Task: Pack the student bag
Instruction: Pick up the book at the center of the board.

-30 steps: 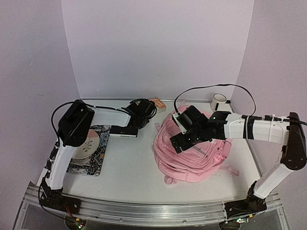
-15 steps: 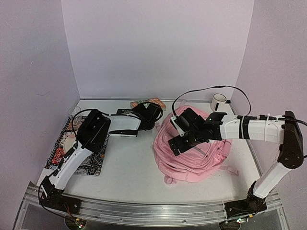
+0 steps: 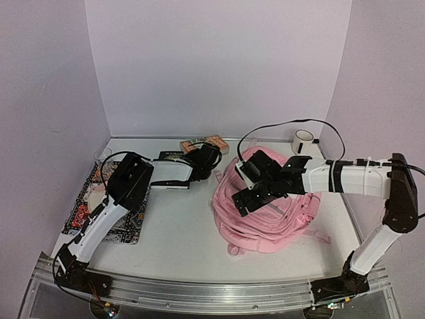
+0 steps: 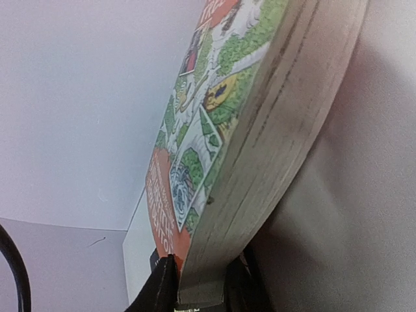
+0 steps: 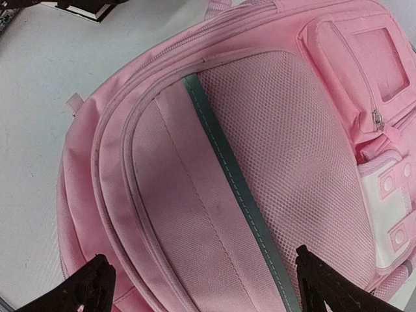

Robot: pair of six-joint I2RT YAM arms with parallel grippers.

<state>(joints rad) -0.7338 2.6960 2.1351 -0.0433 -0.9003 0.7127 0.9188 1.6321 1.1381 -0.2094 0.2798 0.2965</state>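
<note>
The step in hand is the pick-up of the first item. The left gripper (image 4: 200, 286) is clenched on the lower edge of a paperback book (image 4: 260, 130), at the far edge of the table, just left of the student bag (image 3: 265, 222). The bag lies flat at centre-right. The right gripper (image 5: 208, 286) hangs over its mesh front panel, fingers spread wide and grasping nothing.

No open mouth shows on the bag in either view, so I judge that the next move calls for an opening. The right fingers would need to find a zip pull or lift a flap before the book can travel right and slide in.

The book's cover is orange and green with white lettering, but the angle is too steep to read it. The bag's small white patch (image 5: 390, 195) carries no writing I can make out.
</note>
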